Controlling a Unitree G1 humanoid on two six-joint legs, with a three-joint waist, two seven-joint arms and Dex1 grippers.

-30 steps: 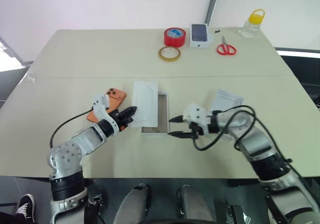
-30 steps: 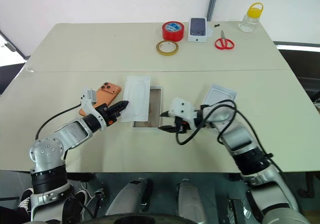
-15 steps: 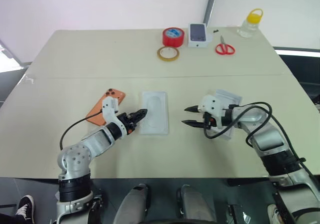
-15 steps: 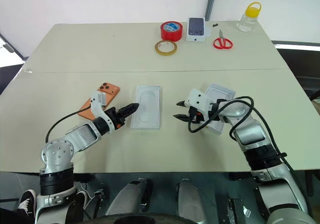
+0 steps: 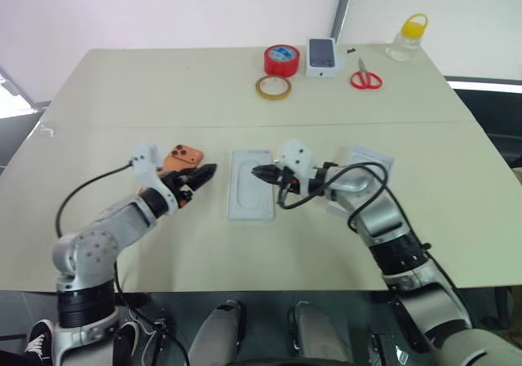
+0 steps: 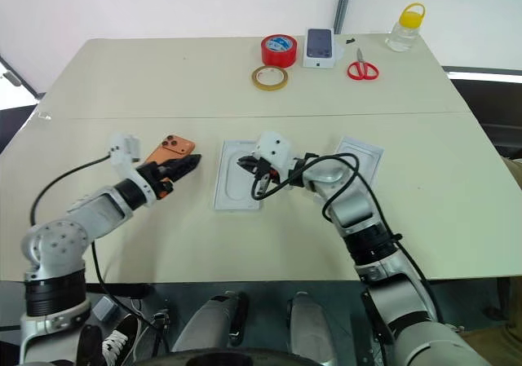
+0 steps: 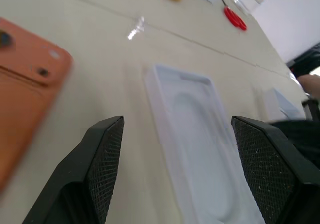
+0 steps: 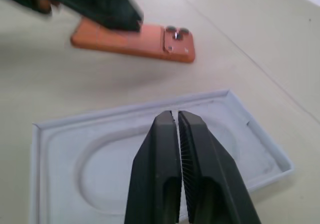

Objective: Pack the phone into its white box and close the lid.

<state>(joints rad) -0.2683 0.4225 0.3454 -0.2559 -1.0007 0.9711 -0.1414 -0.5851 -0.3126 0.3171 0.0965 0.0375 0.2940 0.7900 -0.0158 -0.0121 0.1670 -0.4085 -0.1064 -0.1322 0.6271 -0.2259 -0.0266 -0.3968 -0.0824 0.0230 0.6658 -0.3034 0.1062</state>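
Both head cameras look down over the whole counter (image 5: 122, 89) from above; each wrist camera skims low, both close on the white insert (image 8: 150, 149).

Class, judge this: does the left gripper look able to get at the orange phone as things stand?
Probably yes. The left gripper is open and sits right beside the phone, which lies flat on the table with nothing on top of it.
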